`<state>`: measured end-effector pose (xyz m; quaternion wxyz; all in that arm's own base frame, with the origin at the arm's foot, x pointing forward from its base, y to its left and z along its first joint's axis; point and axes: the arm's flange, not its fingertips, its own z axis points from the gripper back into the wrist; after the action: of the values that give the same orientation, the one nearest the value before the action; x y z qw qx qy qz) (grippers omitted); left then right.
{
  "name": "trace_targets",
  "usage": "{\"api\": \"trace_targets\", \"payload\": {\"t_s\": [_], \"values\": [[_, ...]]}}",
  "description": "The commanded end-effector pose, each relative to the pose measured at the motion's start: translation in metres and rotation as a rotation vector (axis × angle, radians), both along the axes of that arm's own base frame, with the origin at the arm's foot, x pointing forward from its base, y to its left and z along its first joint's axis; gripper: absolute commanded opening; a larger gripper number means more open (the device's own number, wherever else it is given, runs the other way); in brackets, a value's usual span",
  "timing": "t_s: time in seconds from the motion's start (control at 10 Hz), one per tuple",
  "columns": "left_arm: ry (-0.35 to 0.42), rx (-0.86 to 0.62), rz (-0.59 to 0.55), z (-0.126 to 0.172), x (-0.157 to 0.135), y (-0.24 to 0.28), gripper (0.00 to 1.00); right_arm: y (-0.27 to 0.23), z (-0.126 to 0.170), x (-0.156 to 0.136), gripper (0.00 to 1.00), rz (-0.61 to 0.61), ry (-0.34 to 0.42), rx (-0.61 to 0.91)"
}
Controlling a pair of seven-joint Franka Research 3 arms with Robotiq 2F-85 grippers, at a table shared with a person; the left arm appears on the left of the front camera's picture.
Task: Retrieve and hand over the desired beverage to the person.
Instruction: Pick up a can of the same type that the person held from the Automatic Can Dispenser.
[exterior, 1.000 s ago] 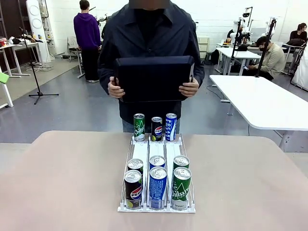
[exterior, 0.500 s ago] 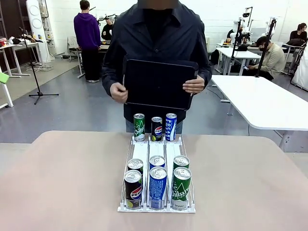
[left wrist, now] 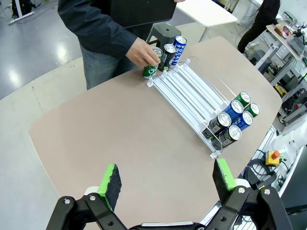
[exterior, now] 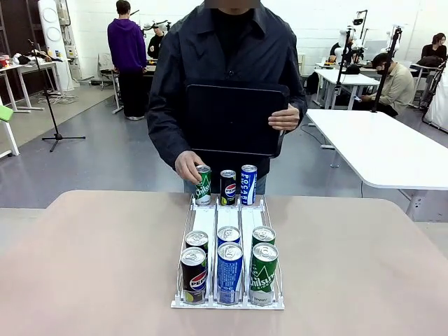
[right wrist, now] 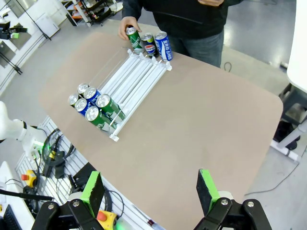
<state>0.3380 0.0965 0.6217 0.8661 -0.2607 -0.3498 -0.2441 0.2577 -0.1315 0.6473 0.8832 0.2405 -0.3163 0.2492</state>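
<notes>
1. Hovering over the near side of the counter (left wrist: 105,139), the left gripper (left wrist: 166,173) has its green-padded fingers spread wide with nothing between them. It looks to be waiting for a choice.
2. At the far end of the white rack (exterior: 216,218), in the leftmost lane, the person (exterior: 231,56) lays one hand (exterior: 187,165) on top of a green can (exterior: 204,187). I read this as marking the wanted drink. The can is slim and upright, with white lettering and a silver lid.
3. Just beside it stand a black can (exterior: 228,187) and a blue can (exterior: 248,184), both untouched.
4. Six more cans crowd the rack's near end, probably so the robot can reach them. A matching green one (exterior: 263,274) stands at the front right.
5. The person's other hand (exterior: 285,119) pins a dark tray (exterior: 234,119) flat against the chest.
6. The right gripper (right wrist: 150,184) hangs over the counter's near side, its fingers wide and empty.
</notes>
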Motion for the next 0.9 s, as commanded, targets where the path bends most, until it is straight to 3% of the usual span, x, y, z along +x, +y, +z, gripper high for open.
{"api": "trace_targets", "payload": {"t_s": [0.0,0.8], "values": [[-0.010,-0.007,-0.016,0.0001,0.0005,0.0018,1.00,0.0012,0.0002,0.0019,1.00,0.016,-0.007,0.017],[-0.010,-0.007,-0.016,0.0001,0.0005,0.0018,1.00,0.0012,0.0002,0.0019,1.00,0.016,-0.007,0.017]]}}
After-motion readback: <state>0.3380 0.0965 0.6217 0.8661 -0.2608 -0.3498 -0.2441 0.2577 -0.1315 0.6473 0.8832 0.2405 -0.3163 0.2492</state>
